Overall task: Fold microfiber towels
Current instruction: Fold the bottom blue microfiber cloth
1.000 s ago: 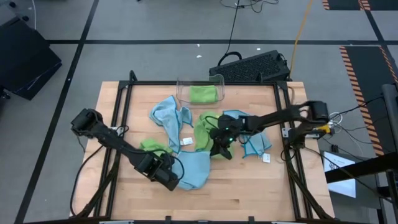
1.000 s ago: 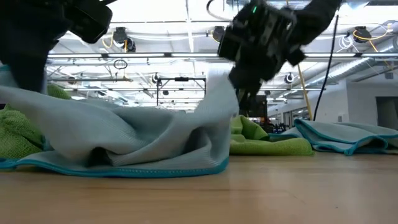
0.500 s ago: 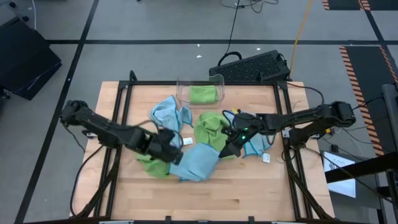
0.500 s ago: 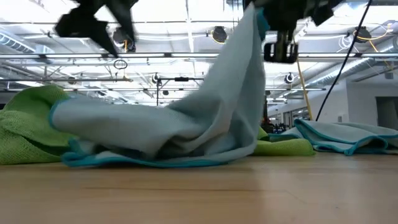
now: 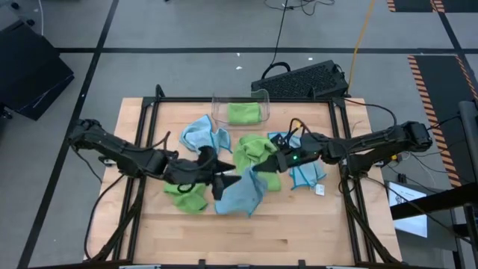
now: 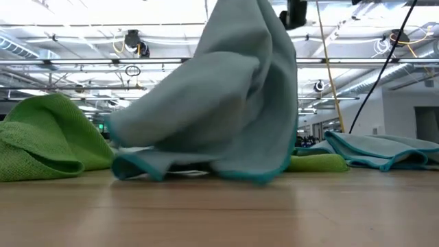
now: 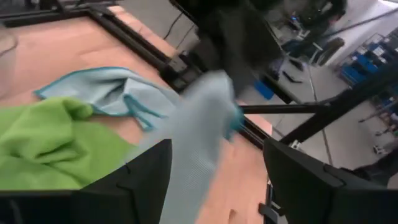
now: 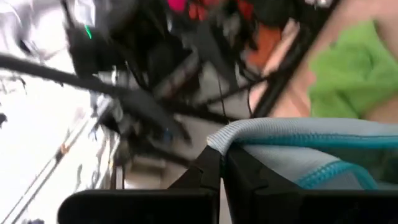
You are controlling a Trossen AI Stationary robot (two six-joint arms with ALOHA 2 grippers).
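We have the wooden tabletop (image 5: 299, 232) with towels scattered across its middle: light blue and lime green cloths in loose heaps, plus one green one inside the clear bin (image 5: 240, 110) at the far edge. The working piece is the light blue towel (image 5: 243, 196) near the front centre, one corner pinched and lifted by the right tool (image 5: 273, 162), which is closed on its teal hem; the rest drapes down and drags on the wood. The left tool (image 5: 221, 179) sits just beside that towel with its fingers (image 7: 146, 180) spread and nothing between them. We judge the cloth light, fully limp and fairly grippy, so it folds wherever unsupported and won't hold an edge by itself. Best hold is the stitched hem at a corner (image 8: 227, 138), opposite corners for tension. Small white tags (image 5: 319, 190) mark edges.
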